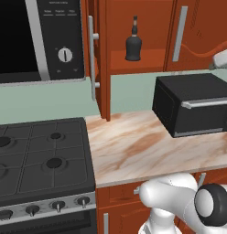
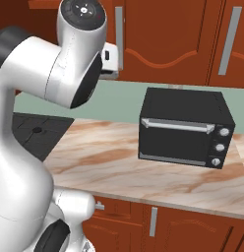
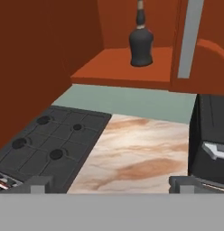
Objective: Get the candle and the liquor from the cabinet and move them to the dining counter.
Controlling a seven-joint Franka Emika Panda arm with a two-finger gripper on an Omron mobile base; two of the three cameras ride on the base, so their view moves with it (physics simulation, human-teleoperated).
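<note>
Liquor bottle upright on open cabinet shelf. Fingers spread wide, holding nothing, above marble worktop beside toaster oven.

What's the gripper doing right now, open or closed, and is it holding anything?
Gripper: open, jaws wide apart, holding nothing; the liquor stands untouched on the cabinet shelf ahead of it.
</note>
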